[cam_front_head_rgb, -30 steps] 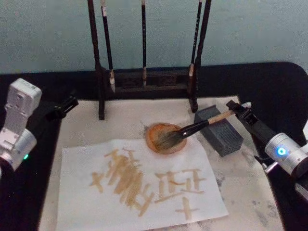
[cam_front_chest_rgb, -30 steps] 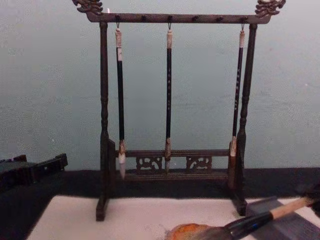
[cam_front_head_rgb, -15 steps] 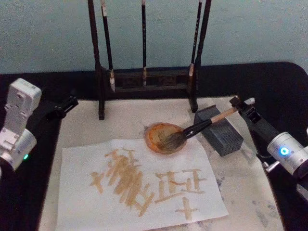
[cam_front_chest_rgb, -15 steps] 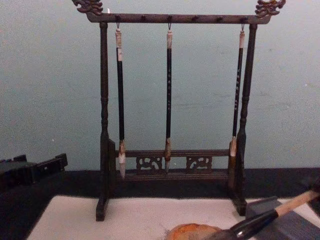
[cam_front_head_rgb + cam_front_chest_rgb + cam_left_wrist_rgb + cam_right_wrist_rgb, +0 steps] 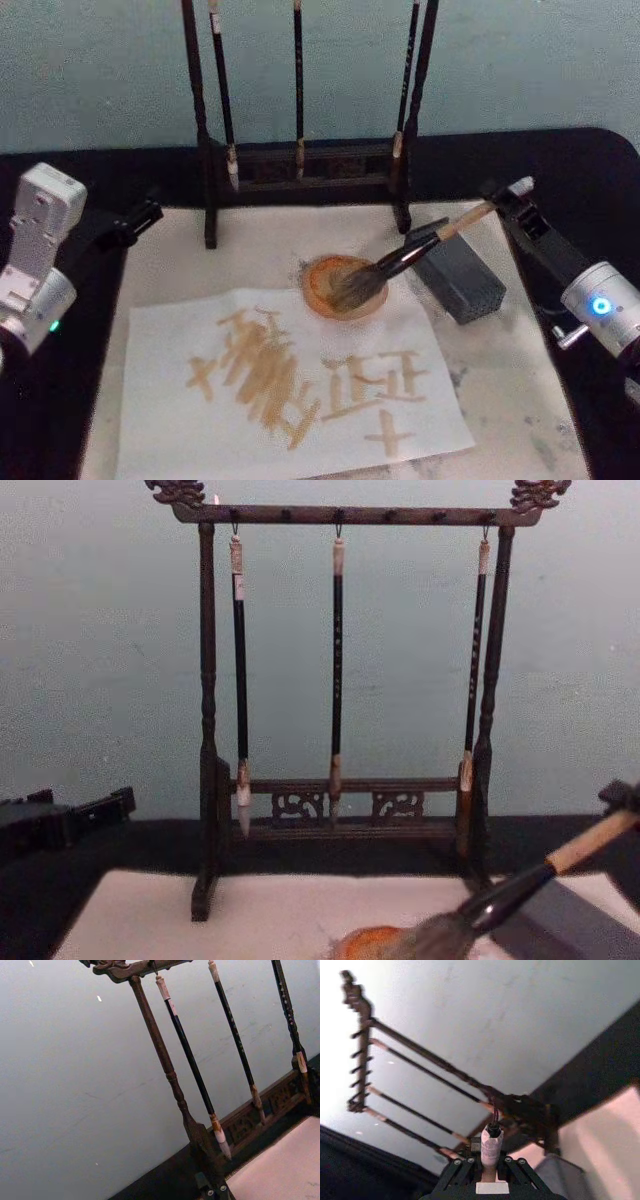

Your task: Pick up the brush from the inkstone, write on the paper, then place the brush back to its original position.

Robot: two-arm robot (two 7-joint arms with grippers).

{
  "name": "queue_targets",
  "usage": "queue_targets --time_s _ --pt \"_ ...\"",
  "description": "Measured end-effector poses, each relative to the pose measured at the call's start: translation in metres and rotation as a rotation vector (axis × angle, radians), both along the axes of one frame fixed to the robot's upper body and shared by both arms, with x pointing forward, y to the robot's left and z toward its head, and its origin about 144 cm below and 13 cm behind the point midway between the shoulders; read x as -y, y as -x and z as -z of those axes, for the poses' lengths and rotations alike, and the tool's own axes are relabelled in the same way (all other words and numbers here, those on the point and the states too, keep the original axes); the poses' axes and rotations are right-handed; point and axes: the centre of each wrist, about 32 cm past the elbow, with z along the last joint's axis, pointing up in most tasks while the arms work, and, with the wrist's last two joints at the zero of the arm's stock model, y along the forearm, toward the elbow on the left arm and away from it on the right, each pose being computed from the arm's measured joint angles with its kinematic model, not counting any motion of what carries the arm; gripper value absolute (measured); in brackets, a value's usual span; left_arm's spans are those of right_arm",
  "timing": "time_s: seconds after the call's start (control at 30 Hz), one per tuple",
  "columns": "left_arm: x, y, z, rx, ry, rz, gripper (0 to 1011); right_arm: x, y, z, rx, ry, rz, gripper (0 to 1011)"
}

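In the head view, the right hand (image 5: pixel 503 200), at the right of the frame, is closed on the top end of the large brush (image 5: pixel 420 247) with a tan wooden handle, glossy black ferrule and grey-brown bristles. The brush is held tilted, its handle slanting down to the left, and its bristle head is placed over the small round orange-brown inkstone dish (image 5: pixel 318 285) at centre frame. The dish is set at the upper edge of the large white paper sheet (image 5: pixel 170 430), marked with tan strokes, in the lower half. A grey rectangular block (image 5: pixel 465 280) is seen just right of the dish. The left hand (image 5: pixel 133 222) is held at the left edge of the pale surface (image 5: pixel 500 400); it is fully open.
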Motion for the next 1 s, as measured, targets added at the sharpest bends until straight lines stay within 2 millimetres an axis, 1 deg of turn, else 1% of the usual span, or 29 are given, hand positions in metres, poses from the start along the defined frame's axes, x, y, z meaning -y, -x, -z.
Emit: queue_targets --time_s 0.2,0.33,0.5,0.53,0.7,0.87,1.0 --pt "0.0 0.0 0.0 0.0 0.0 0.0 1002 -0.007 0.005 -0.011 0.054 -0.002 -0.039 164" --pt "0.0 0.0 0.0 0.0 0.0 0.0 1002 -0.013 0.008 -0.022 0.101 0.026 -0.075 164" --pt "0.0 0.0 0.0 0.0 0.0 0.0 1002 -0.024 0.014 -0.04 0.185 0.105 -0.144 164" --pt "0.0 0.0 0.0 0.0 0.0 0.0 1002 -0.024 0.014 -0.04 0.185 0.105 -0.144 164" --pt "0.0 0.0 0.0 0.0 0.0 0.0 1002 -0.036 0.019 -0.056 0.252 0.202 -0.209 164" --pt "0.0 0.0 0.0 0.0 0.0 0.0 1002 -0.047 0.024 -0.066 0.3 0.279 -0.258 165" --pt "0.0 0.0 0.0 0.0 0.0 0.0 1000 -0.057 0.027 -0.071 0.328 0.325 -0.297 164"
